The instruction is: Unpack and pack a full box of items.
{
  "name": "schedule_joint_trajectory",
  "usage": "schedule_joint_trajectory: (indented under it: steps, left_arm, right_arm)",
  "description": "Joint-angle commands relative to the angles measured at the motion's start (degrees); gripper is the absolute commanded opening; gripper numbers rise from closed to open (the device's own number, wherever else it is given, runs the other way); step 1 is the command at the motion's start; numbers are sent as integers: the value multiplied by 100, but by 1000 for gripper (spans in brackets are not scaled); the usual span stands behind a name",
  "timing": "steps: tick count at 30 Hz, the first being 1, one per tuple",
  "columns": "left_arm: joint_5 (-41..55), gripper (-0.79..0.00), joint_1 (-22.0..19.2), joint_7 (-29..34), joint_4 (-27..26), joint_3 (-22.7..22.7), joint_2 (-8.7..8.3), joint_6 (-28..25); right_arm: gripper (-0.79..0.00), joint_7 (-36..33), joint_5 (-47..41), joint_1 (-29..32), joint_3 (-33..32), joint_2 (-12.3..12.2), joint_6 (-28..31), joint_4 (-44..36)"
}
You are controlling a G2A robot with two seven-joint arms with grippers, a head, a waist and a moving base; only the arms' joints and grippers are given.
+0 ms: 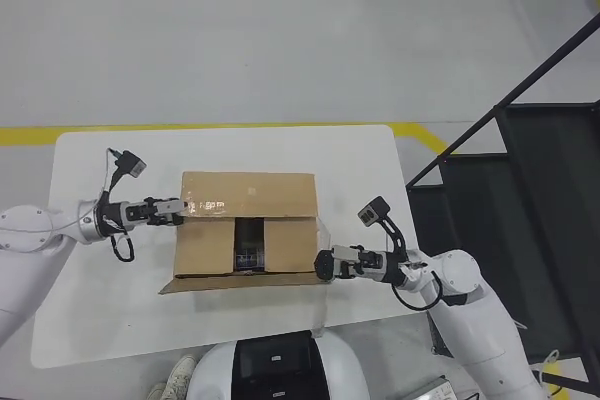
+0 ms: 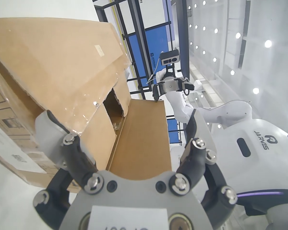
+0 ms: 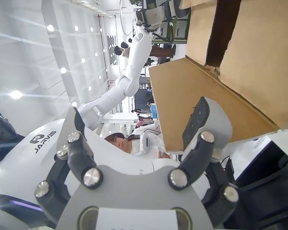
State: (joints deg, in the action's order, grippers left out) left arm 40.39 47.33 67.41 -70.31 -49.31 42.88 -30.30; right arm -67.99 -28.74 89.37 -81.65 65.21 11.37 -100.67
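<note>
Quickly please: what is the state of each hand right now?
Left hand: open, holding nothing, close to the box.
Right hand: open, holding nothing.

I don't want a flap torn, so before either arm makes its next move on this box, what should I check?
1. The cardboard box sits well inside the table edges: ok.
2. The left gripper has its fingers open, at the box's far left corner: ok.
3. The right gripper has its fingers open, at the near right corner: ok.
4. The far flap and near flap are opened outward: not ok; the far flap still lies over the inner flaps.
5. The inner flaps are clear of the opening: not ok; they cover it except a narrow gap in the middle.
6. Contents and fill level: cannot tell; the gap shows only something dark.
</note>
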Motion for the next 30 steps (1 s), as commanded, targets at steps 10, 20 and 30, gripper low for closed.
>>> schedule_joint_trajectory:
  steps: [10,20,30]
  left_arm:
    - [922,0,-443,623,271,1,283,144]
    - [216,0,-1423,-216,536,578,793,913]
    - [-752,0,-2130,-1590,868,1177,1350,1551]
  right_arm:
    - [0,-328,287,324,188,-75,-2,-416]
    - [0,-153,955,452,782,-97,-138,-770]
    - [0,687,2290,768,1343,-121,-54,-853]
